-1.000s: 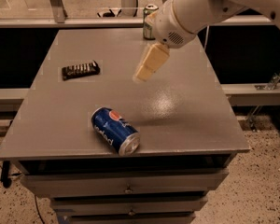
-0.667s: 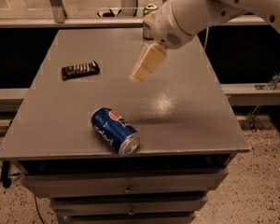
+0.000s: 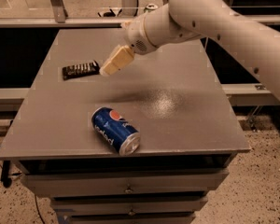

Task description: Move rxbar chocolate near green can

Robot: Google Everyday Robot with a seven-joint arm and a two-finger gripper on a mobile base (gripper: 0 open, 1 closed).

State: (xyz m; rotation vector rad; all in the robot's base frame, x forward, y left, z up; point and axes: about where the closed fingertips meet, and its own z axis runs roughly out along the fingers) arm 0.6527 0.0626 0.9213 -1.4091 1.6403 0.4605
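Grey table (image 3: 186, 125) under me: rxbar chocolate (image 3: 80, 70) lying flat at the far left, blue Pepsi can (image 3: 115, 130) on its side near the front. My gripper (image 3: 108, 68) hovers just beside the bar.

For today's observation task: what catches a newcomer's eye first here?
The white robot arm reaching in from the upper right, its tan gripper just right of the small flat black-wrapped snack bar at the left rear of the grey table. Next, the blue Pepsi can lying on its side near the front edge.

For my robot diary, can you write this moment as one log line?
gripper: over table, beside rxbar chocolate | Pepsi can: on its side, front | green can: at the far back, partly hidden
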